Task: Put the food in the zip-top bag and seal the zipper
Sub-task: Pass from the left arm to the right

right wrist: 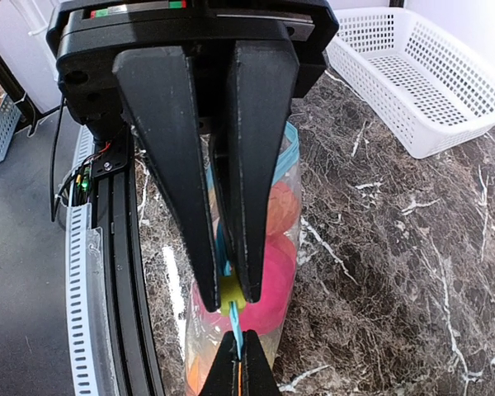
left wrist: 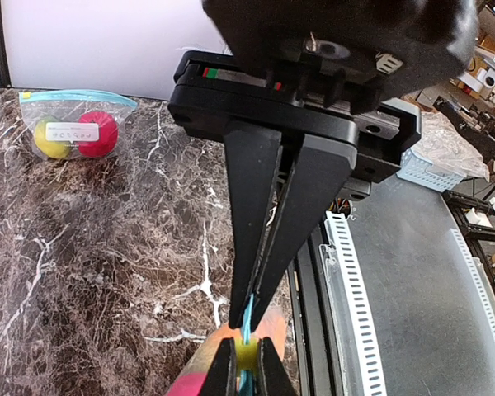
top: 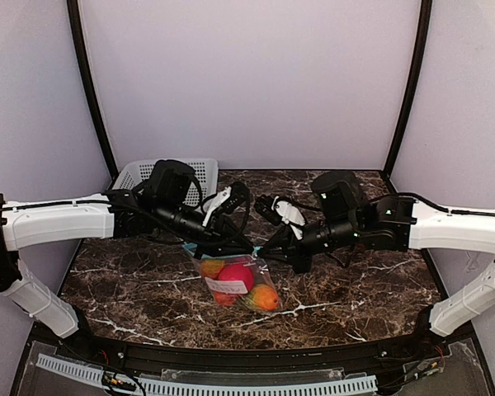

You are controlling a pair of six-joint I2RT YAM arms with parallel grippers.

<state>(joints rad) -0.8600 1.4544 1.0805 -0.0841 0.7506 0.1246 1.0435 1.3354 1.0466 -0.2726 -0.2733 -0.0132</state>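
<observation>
Both claws met over the middle of the table (top: pixel 355 289), just above the bag (top: pixel 225 286). The food (top: pixel 237 275), pink, red and orange, lay inside it. The right gripper was pressed together on the blue zipper (left wrist: pixel 247 323). The left gripper was clamped on a yellow-green piece riding that strip, which I took for the slider (right wrist: pixel 233 297). The two sets of tips stood nose to nose, almost touching.

My worries from there:
- The right hold was only a thin pinch, so a hard pull by the left could strip the zipper out and drag the whole bag along.
- The slider could squirt out from tips that narrow.
- With the claws so close, a small misjudged move might knock them together.
- The fruit sat high against the mouth and might block the track.

I could not tell how much of the zipper was already closed.

The top view gave me the layout and the basket (top: pixel 132 173) behind the left arm, but the pinches were lost under the arms. Only the wrist views showed them, and both showed the slider clearly between the left gripper's fingers. The left wrist view also showed a second bag (left wrist: pixel 76 128) far along the table, holding a yellow fruit and a red one. I could not find it in the top view, perhaps because the right arm covered it
</observation>
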